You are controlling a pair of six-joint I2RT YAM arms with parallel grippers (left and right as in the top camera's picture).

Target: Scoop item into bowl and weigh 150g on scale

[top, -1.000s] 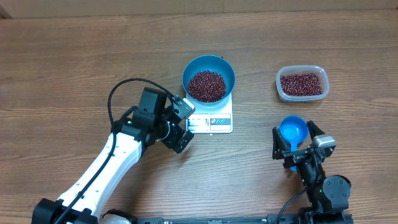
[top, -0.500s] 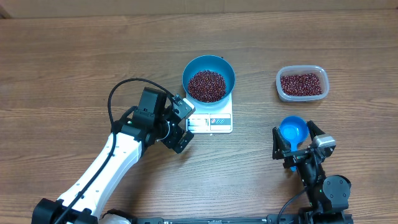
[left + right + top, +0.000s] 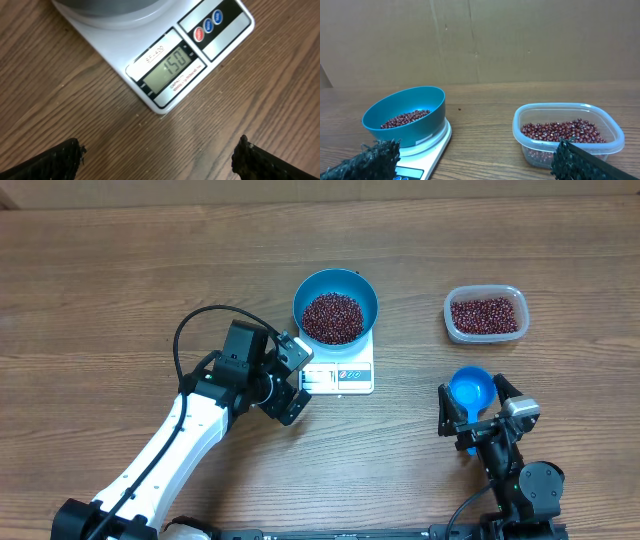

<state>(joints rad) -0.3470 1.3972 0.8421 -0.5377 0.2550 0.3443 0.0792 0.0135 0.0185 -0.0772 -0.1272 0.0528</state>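
The blue bowl (image 3: 335,308) sits on the white scale (image 3: 345,377) and holds a heap of dark red beans (image 3: 332,318). My left gripper (image 3: 303,378) hovers just left of the scale's front, open and empty, looking down at the display (image 3: 170,67), which reads 150. My right gripper (image 3: 472,408) is open near the table's front right. The small blue scoop (image 3: 470,390) lies between its fingers in the overhead view but is hidden in the right wrist view. That view shows the bowl (image 3: 407,112) on the scale (image 3: 427,150).
A clear plastic tub (image 3: 485,315) with more beans stands at the back right, also seen as the tub (image 3: 567,132) ahead of my right gripper. A brown cardboard wall (image 3: 480,40) closes the far side of the wooden table (image 3: 120,280).
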